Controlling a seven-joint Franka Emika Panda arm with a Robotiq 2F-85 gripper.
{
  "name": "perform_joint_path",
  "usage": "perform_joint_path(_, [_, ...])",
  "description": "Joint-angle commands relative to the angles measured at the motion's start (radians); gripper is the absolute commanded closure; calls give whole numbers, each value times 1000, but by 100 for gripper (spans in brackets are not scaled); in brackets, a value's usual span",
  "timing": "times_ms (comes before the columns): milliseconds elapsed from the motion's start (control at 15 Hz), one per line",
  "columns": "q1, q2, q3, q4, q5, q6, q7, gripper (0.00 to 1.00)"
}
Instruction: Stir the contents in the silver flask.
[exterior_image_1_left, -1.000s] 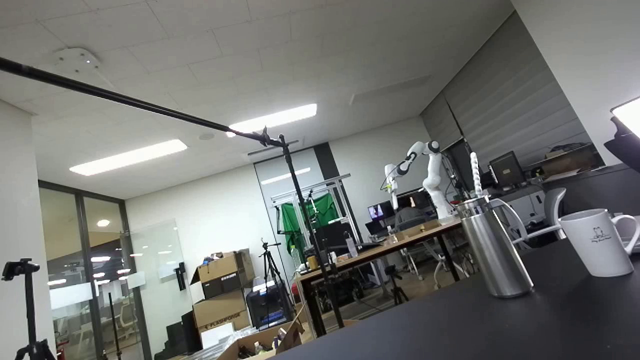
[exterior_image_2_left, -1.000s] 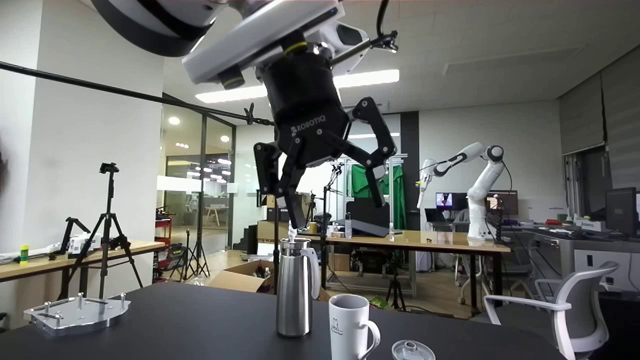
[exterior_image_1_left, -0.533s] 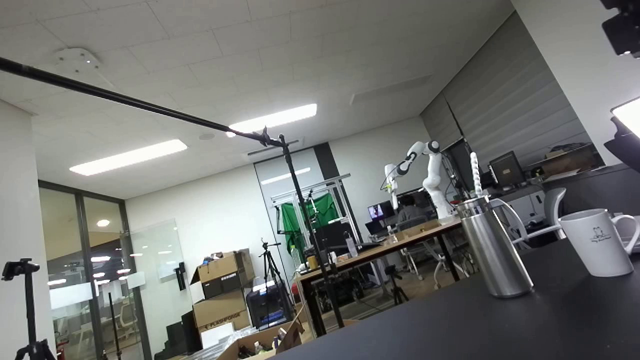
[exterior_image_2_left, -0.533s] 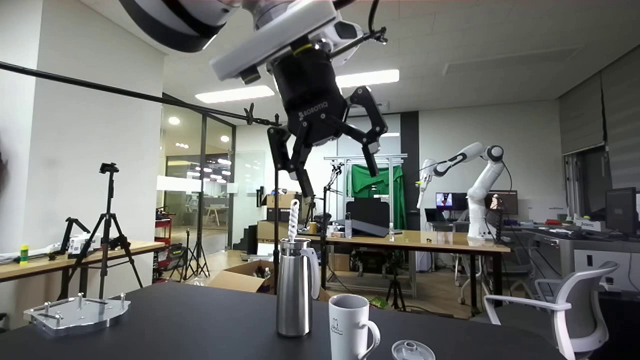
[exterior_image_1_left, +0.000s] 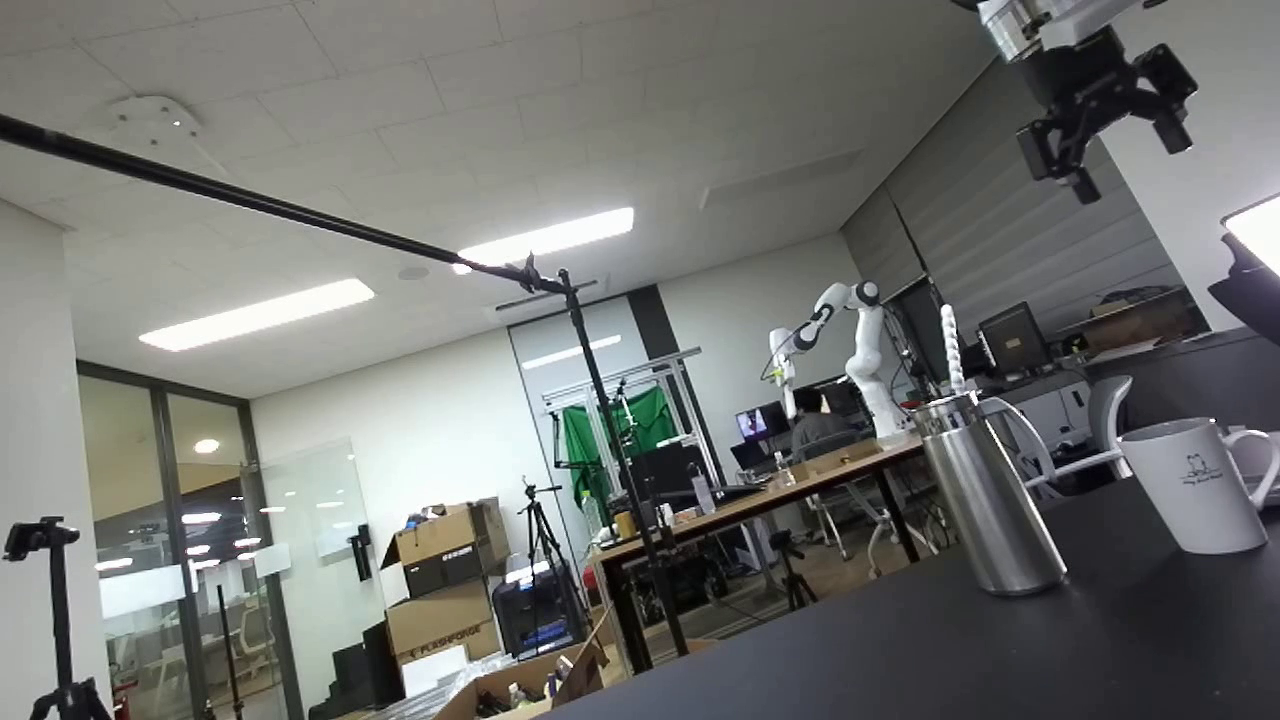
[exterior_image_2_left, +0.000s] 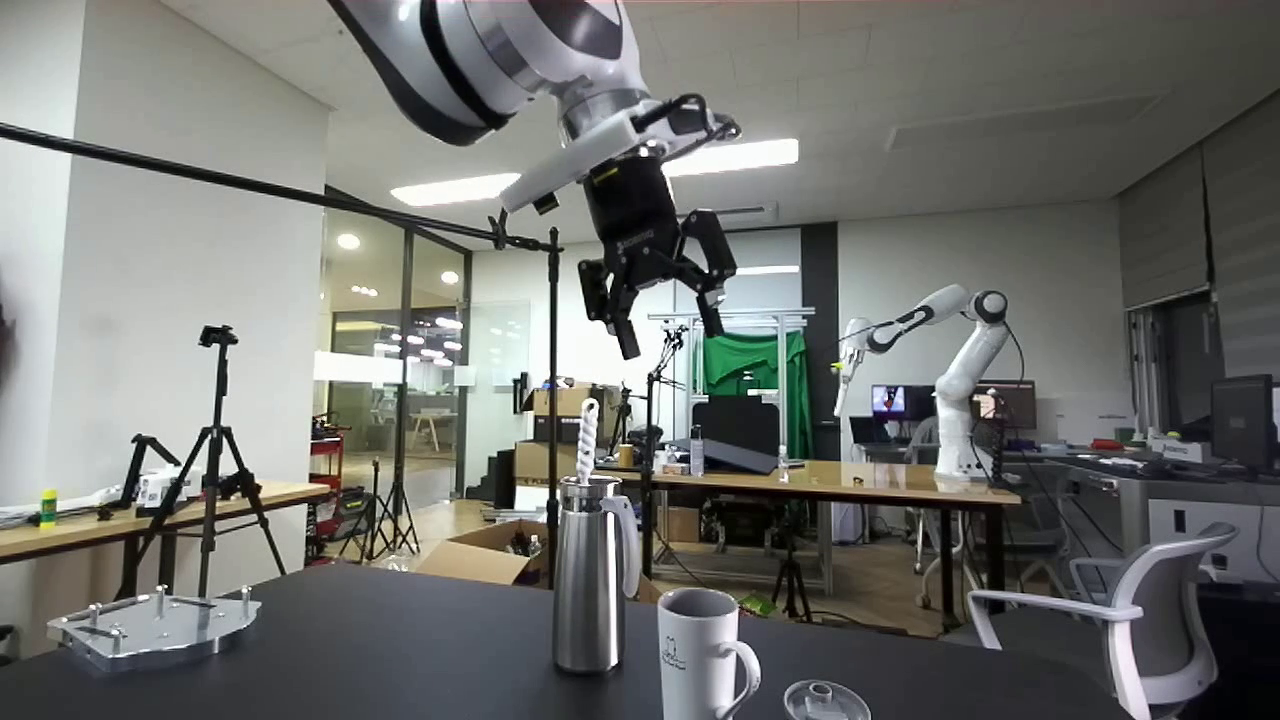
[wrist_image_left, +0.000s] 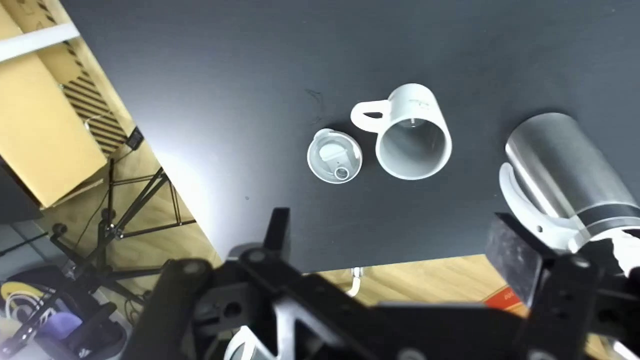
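Draws the gripper (exterior_image_2_left: 670, 343) higher than before, holding jaws wide apart, clear of the silver flask (exterior_image_2_left: 588, 600), upright on the black table (exterior_image_2_left: 400, 640) with a twisted white stick (exterior_image_2_left: 587, 438) poking out.

In an exterior view, the flask (exterior_image_2_left: 588, 600) stood on the table (exterior_image_2_left: 400, 640) with the rod (exterior_image_2_left: 587, 440) in its mouth. The mug (exterior_image_2_left: 690, 655) stood on the right of the flask and nearer; the lid (exterior_image_2_left: 825, 704) lay farther right, just beside the mug. A plate (exterior_image_2_left: 150, 638) lay well to the left. In both exterior views the claw (exterior_image_2_left: 670, 332) hung higher than the rod and to its right. Behind the plate stood a tripod (exterior_image_2_left: 212, 450), and far behind the table a desk (exterior_image_2_left: 850, 480) bore another arm (exterior_image_2_left: 960, 385) at its right end.
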Motion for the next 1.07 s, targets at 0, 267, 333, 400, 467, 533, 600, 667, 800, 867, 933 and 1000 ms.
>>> perform_joint_path(0, [50, 157, 4, 228, 94, -173, 131, 0])
perform_joint_path(267, [99, 246, -1, 388, 231, -301, 253, 0])
perform_joint_path(333, [107, 260, -3, 412, 274, -319, 264, 0])
perform_joint_path(400, [107, 213, -11, 325, 224, -258, 200, 0])
perform_joint_path(467, [113, 225, -10, 342, 231, -264, 201, 0])
perform_joint_path(533, [115, 226, -11, 339, 230, -261, 200, 0])
perform_joint_path(600, [115, 226, -12, 336, 230, -260, 198, 0])
perform_joint_path(667, [114, 226, -14, 334, 230, -260, 196, 0])
perform_joint_path(800, [114, 226, -15, 334, 230, -260, 195, 0])
perform_joint_path(867, [114, 226, -15, 334, 230, -260, 195, 0])
perform_joint_path(933, [114, 226, -15, 334, 230, -260, 195, 0])
perform_joint_path(1000, [114, 226, -15, 334, 230, -260, 195, 0])
